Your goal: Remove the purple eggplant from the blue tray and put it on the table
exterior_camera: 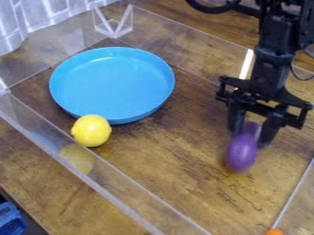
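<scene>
The purple eggplant is outside the blue tray, over the brown table at the right, and looks blurred. My gripper hangs right above it with its two black fingers spread apart. The eggplant's upper end sits at the level of the fingertips and most of it is below them. Whether the tips still touch it I cannot tell. The tray lies at the back left with nothing in it.
A yellow lemon rests on the table against the tray's front rim. Clear acrylic walls border the tabletop at the front left and at the back. A small clear stand stands behind the tray.
</scene>
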